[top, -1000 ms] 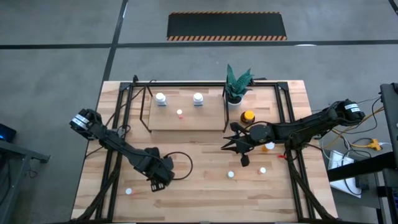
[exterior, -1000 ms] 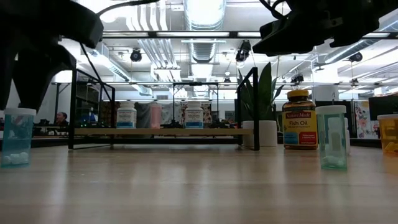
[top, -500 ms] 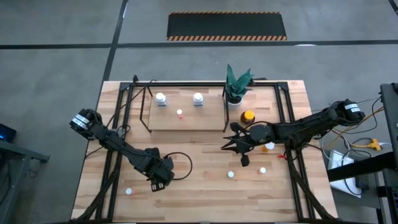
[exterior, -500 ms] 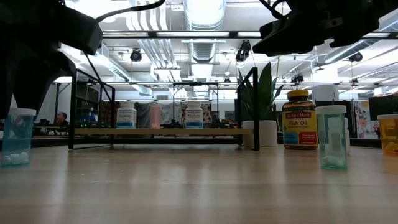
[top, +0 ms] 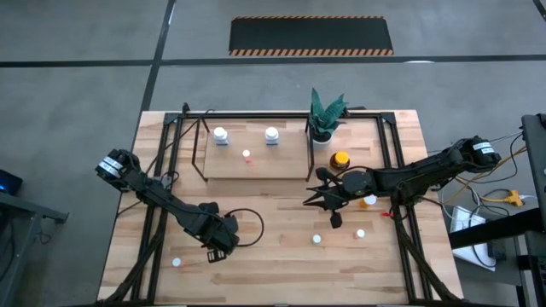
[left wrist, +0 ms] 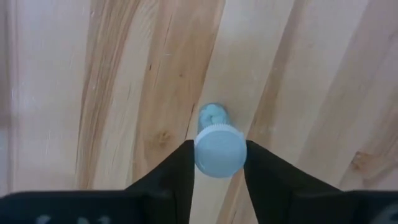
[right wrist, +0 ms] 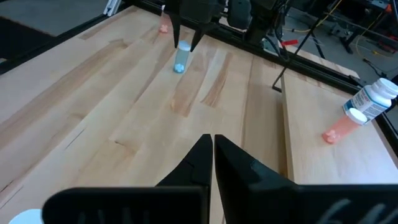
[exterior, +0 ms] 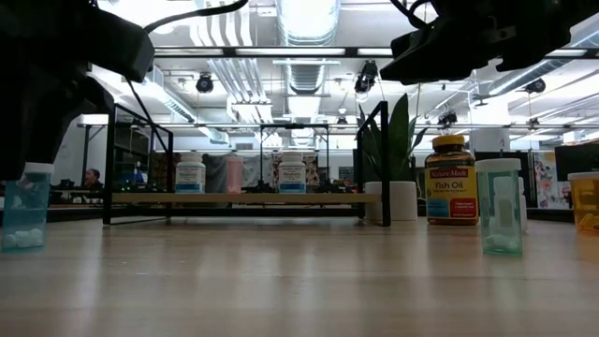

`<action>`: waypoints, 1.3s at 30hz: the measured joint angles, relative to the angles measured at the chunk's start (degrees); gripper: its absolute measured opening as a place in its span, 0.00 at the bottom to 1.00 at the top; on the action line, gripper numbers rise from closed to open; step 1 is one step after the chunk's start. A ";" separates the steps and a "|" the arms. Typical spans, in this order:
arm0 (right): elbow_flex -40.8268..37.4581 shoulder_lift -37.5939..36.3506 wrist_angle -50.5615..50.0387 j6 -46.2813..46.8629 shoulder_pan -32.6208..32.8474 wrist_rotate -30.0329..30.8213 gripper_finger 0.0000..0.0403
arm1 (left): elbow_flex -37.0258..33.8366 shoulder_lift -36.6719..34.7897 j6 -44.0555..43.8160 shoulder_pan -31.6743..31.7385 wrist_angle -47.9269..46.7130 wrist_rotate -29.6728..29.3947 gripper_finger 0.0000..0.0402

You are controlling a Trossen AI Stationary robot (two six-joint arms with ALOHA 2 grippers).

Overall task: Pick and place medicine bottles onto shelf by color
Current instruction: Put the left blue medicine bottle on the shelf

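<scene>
A small clear bottle with a pale green cap (left wrist: 220, 149) stands upright on the table near its front left, also seen in the low view (exterior: 22, 208). My left gripper (left wrist: 220, 163) is over it, closed on the cap; in the high view the gripper (top: 217, 249) hides the bottle. My right gripper (right wrist: 212, 142) hangs shut and empty above the table's right middle (top: 314, 199). The shelf (top: 256, 162) at the far middle carries two white-capped bottles (top: 221, 135) (top: 272, 134) and a pink one (top: 246, 154). My left gripper pinches the bottle's cap by its side (left wrist: 199, 152) between its two fingers (left wrist: 180, 174). The fingers come from above and point down. The bottle stands upright with its base on the table.
An amber yellow-capped bottle (top: 340, 159) and a potted plant (top: 325, 115) stand right of the shelf. An orange white-capped bottle (top: 369, 200), two pale-capped ones (top: 316, 240) (top: 360, 233) and a pink one (top: 177, 262) stand loose on the table. Black frame bars (top: 159, 213) run along both sides.
My left gripper has closed its fingers in on the pale green cap, staying in place above the bottle. The bottle has not moved.
</scene>
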 joint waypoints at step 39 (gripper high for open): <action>-0.11 0.00 -1.25 -0.02 0.00 0.02 0.02 | 24.92 -0.11 30.14 41.45 -22.02 -9.27 0.26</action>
